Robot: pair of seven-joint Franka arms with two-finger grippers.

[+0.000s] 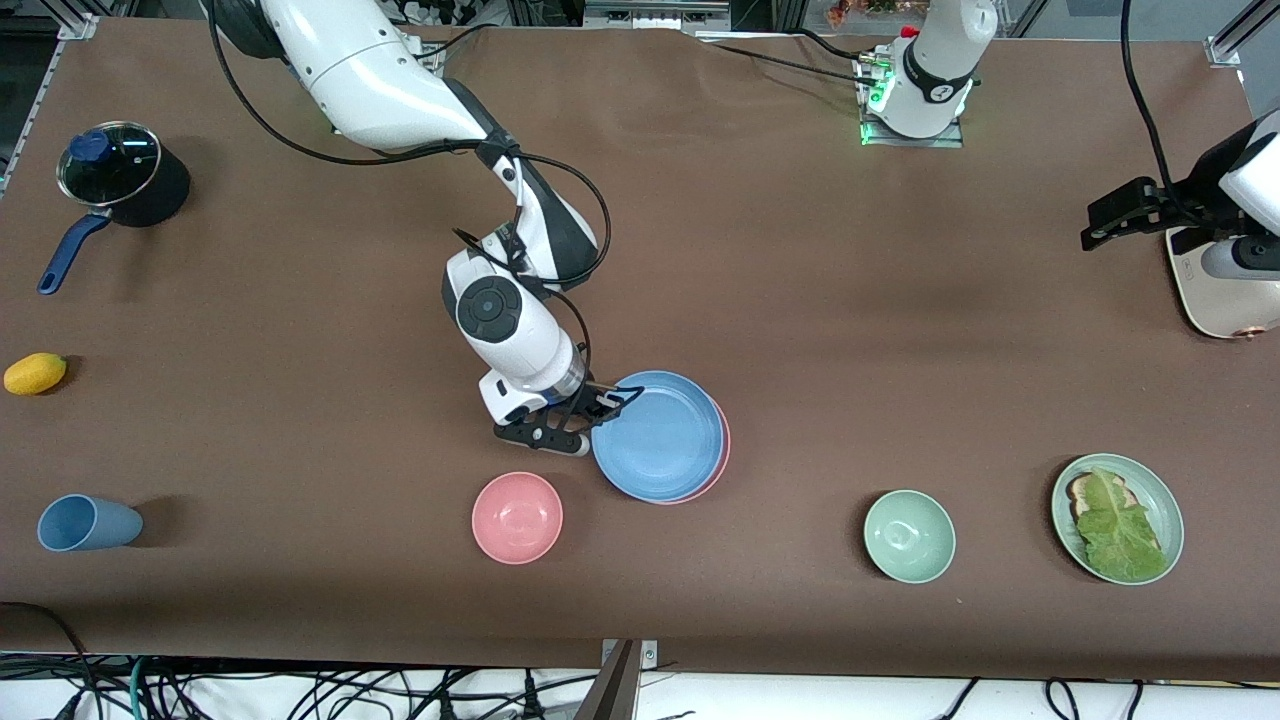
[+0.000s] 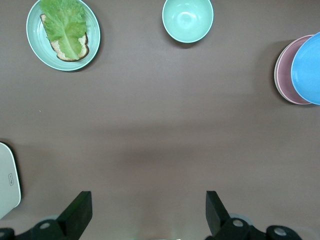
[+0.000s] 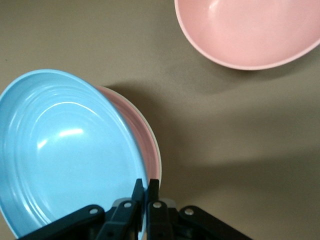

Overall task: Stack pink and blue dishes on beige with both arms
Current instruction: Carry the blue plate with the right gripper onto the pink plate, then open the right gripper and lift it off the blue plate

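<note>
Your right claw (image 1: 600, 400) pinches the blue plate (image 1: 657, 435) at its ten-o'clock rim, lowering it tilted over the pink plate (image 1: 718, 465) so it nests, while your left claw (image 2: 145, 212) waits wide.

Brown table (image 1: 800, 280), cable-strewn floor (image 1: 300, 695)

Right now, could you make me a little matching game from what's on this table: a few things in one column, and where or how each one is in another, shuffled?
Things:
1. blue plate
2. lettuce
3. left gripper
4. blue cup

Descriptions:
A. open, holding nothing, over bare table
B. lying on its side toward the right arm's end of the table
C. pinched at its rim by the right gripper, over the pink plate
D. on the mint-green plate

Pairs: 1-C, 2-D, 3-A, 4-B
</note>
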